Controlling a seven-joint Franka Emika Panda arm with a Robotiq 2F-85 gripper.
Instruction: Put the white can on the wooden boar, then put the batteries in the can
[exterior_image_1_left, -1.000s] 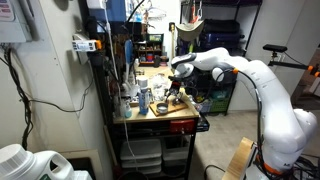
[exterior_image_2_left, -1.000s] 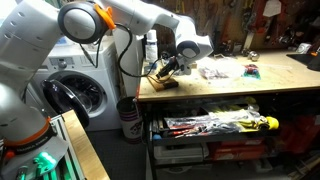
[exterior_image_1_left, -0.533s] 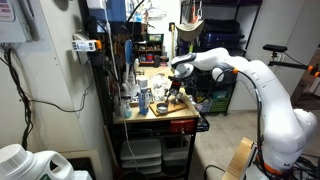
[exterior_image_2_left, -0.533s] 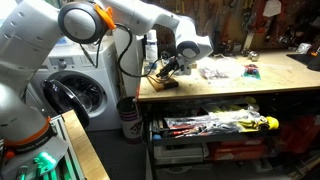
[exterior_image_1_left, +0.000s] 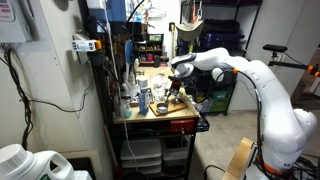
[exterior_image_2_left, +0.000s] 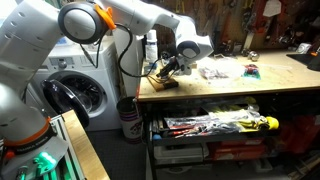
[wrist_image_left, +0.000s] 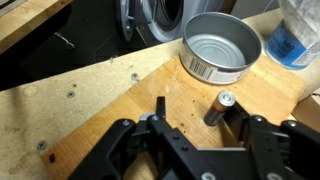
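- In the wrist view the pincer (wrist_image_left: 188, 135) stands partly open. Its two dark fingers (wrist_image_left: 262, 140) are spread well apart above the wooden board (wrist_image_left: 110, 100), and their bases are cut off by the lower edge.
- A single battery (wrist_image_left: 220, 108) stands upright on the board between the fingers, just beside one of them. We cannot tell whether that finger touches it, and nothing is clamped.
- The can (wrist_image_left: 222, 45) sits upright on the board beyond the battery. Its mouth faces up, so we see its bare metal floor and a strip of label on its wall.
- A bottle (wrist_image_left: 298, 35) with a blue label stands just beside the can, and the frame corner cuts most of it away.
- Past the board's edge we make out part of a washing machine (wrist_image_left: 150, 18), dim and partly out of frame.
- In both exterior views the arm (exterior_image_1_left: 255, 85) (exterior_image_2_left: 100, 20) reaches over the cluttered worktop (exterior_image_1_left: 155, 122) (exterior_image_2_left: 240, 85), with the pincer (exterior_image_1_left: 176, 92) (exterior_image_2_left: 163, 72) low over it.
- The can shows in the first of them, but the battery is too small and too crowded by clutter for us to pick out.
- How far the pincer is open cannot be read in those views either.
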